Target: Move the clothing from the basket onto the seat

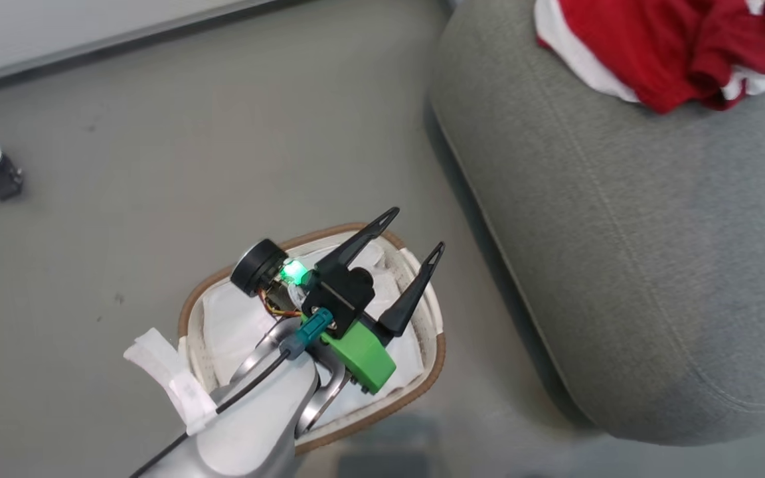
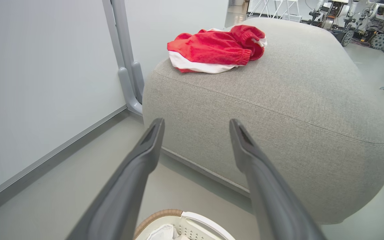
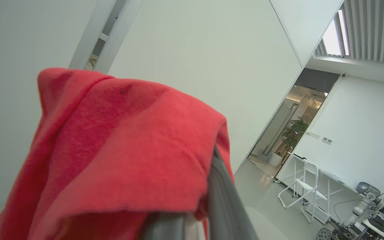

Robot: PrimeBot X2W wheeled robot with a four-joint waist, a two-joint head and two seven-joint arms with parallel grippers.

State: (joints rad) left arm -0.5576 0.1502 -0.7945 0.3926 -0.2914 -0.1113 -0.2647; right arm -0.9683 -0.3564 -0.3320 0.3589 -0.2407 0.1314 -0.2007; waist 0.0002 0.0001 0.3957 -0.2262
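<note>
Clamping one red garment (image 3: 122, 150) in the right gripper (image 3: 212, 160), fingers shut on the cloth.
Hovering with the left gripper (image 1: 416, 229) spread wide and empty above the one brown-rimmed basket (image 1: 422, 392), lined with a white liner sheet (image 1: 223, 325); at 2 o'clock from it, on the grey seat (image 1: 621, 232), one crumpled heap of red clothing (image 1: 655, 46) with white trim, well apart from the basket.
</note>
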